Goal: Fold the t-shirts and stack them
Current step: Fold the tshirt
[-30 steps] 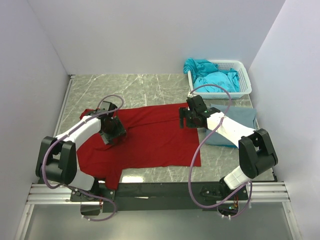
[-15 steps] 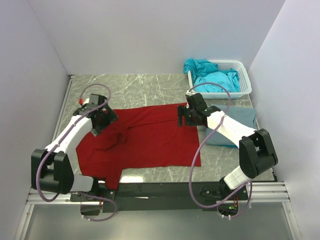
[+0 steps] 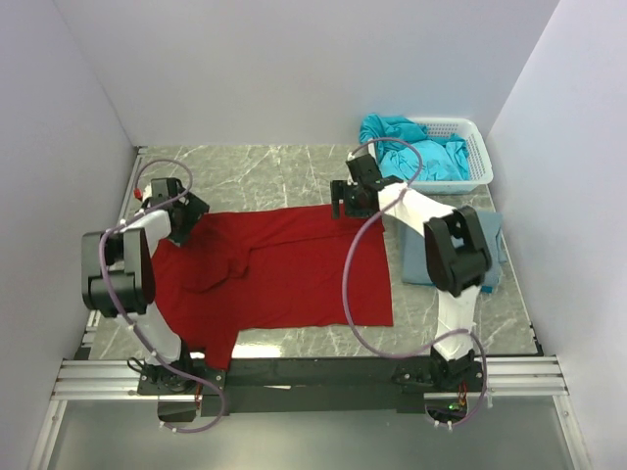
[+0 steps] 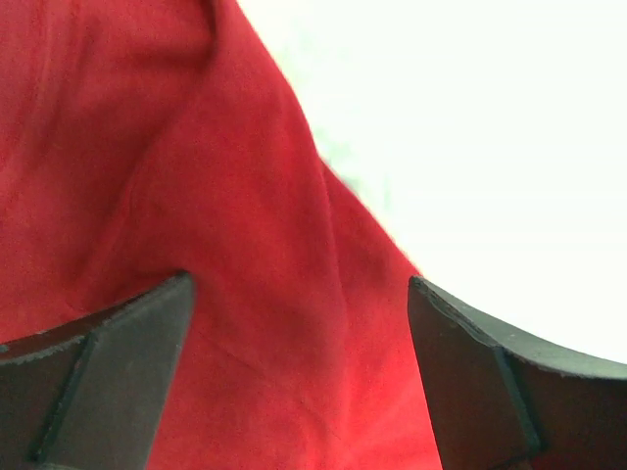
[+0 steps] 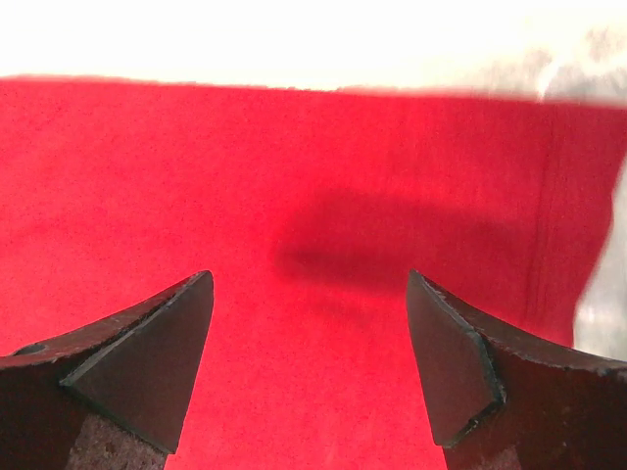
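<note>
A basket (image 3: pixel 477 162) of turquoise t-shirts (image 3: pixel 416 149) sits far right, with a grey-blue t-shirt (image 3: pixel 416 262) nearer. Both arms reach far; the left end effector (image 3: pixel 184 223) and right end effector (image 3: pixel 345 206) gape wide over the red t-shirt (image 3: pixel 284 269), at its far corners.

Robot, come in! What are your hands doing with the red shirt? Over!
Left gripper open, right gripper open, both empty at far edge. Red shirt spread out, unfolded, wrinkled near left. Nothing in the way.
</note>
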You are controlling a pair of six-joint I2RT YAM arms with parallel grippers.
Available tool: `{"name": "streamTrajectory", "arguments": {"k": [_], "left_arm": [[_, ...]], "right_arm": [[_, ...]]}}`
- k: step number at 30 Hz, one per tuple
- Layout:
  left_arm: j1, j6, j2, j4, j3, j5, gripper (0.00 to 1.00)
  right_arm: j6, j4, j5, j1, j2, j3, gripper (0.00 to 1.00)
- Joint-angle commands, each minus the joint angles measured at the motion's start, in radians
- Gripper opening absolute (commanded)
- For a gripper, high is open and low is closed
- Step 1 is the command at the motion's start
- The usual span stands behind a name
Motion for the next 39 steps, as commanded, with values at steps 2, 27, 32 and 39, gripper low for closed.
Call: {"name": "streamTrajectory", "arguments": {"k": [2, 27, 32, 39], "left_arm": [[0.036, 0.035, 0.102, 0.048, 0.045, 0.039, 0.98], [0.101, 0.071, 0.39, -0.021, 0.421, 0.156, 0.98], [0.101, 0.105, 0.376, -0.094, 0.528, 0.11, 0.99], [0.101, 0.115, 0.107, -0.185, 0.467, 0.055, 0.99]], "right_arm": [[-0.013, -0.059, 0.033, -0.024, 0.103, 0.129, 0.86], [-0.085, -0.386, -0.009, -0.072, 0.536, 0.762, 0.86], [-0.124, -0.392, -0.018, -0.075, 0.53, 0.858, 0.86], [-0.144, -0.322, -0.033, -0.064, 0.327, 0.757, 0.86]]}}
